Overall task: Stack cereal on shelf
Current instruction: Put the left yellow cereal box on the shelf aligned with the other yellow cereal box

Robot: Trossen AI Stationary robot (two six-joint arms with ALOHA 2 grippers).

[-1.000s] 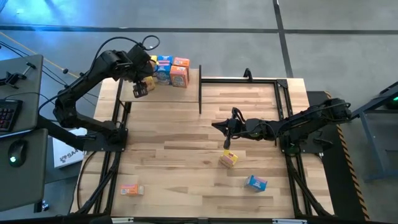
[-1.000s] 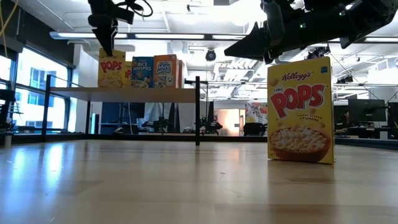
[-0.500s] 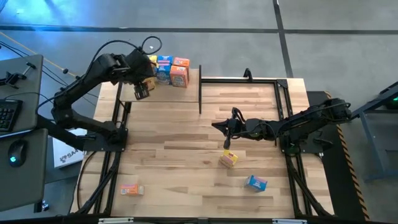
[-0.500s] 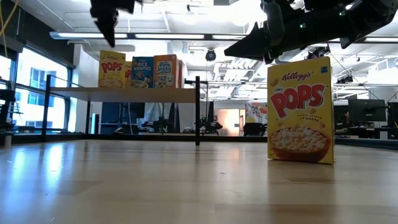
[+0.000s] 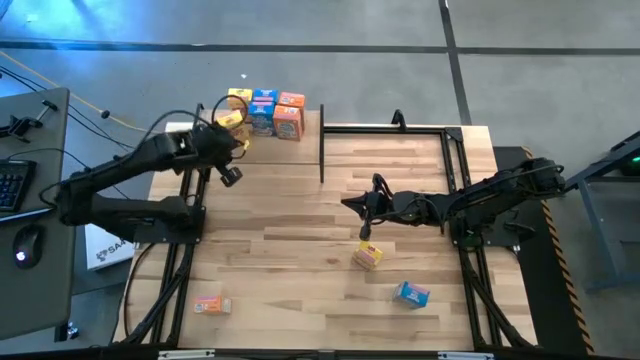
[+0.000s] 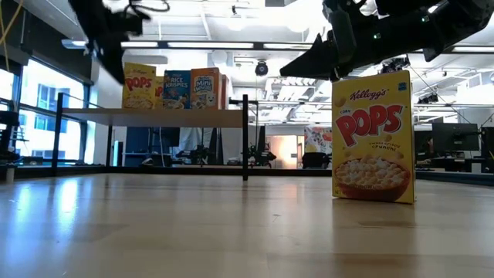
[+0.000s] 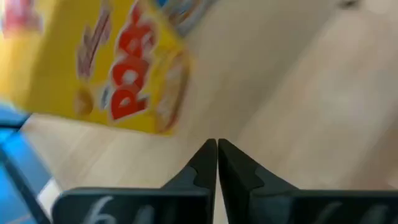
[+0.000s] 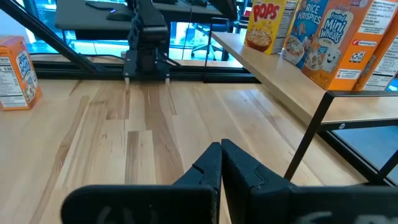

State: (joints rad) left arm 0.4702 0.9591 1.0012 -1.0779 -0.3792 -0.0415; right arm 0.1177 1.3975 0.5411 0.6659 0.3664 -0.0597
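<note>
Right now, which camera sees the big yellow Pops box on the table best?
The low view: the yellow Pops box stands upright, front fully readable. The high view shows it only as a small yellow shape from above. The wrist views show only other boxes, not this one.

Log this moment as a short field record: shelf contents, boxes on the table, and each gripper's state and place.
shelf: light-wood board at the table's far left corner
on shelf: two yellow Pops boxes, two blue Rice Krispies boxes, two orange Mini-Wheats boxes, upright in two rows
on table: yellow box, blue box, orange box
left gripper: shut, empty, near the shelf's front edge
right gripper: shut, empty, above mid-table by the yellow box
</note>
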